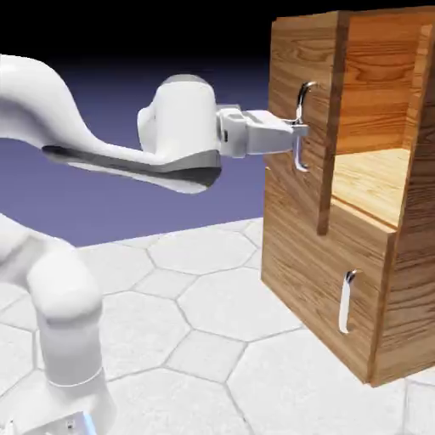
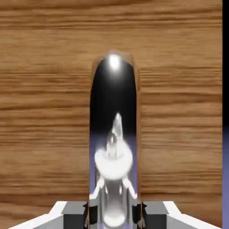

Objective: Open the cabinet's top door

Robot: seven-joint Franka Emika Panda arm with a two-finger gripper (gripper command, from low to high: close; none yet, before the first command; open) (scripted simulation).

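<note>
- The cabinet [image 1: 323, 280] is a tall, boxy case of orange-brown wood with bold streaky grain, standing on the table [image 1: 195, 340] at the right of the exterior view.
- The table surface is pale grey-white, marked with large hexagonal tiles.
- The cabinet's front is split into two stacked panels; the top door [image 1: 306, 110] is the upper one.
- The top door stands ajar, swung outward toward the arm. Its thin edge shows as a darker vertical strip, and behind it the upper compartment is exposed: a lit wooden shelf floor and an inner back wall of the same grain.
- The top door's handle [image 1: 301, 127] is a curved vertical silver bar, bowed out from the wood, fixed at its upper and lower ends.
- The lower door [image 1: 319, 289] lies flush with the cabinet front and carries a shorter silver handle [image 1: 346, 302], well below the arm.
- The white arm [image 1: 102, 144] reaches level across the exterior view from the left, and the gripper [image 1: 291, 129] meets the upper handle about midway along the bar.
- The jaws are clamped on the top door's handle, one finger on either side of the bar.
- In the hand view the handle [image 2: 114, 134] fills the middle as a wide, glossy, mirror-like column with a rounded top, a bright highlight near that top and a pale reflection lower down.
- Horizontal wood grain of the door [image 2: 44, 112] fills the hand view behind the bar.
- The grey fingertips [image 2: 74, 214] sit tight against the bar at the bottom edge of the hand view.
- A narrow strip of blue-violet backdrop [image 2: 226, 179] shows at that view's right edge.
</note>
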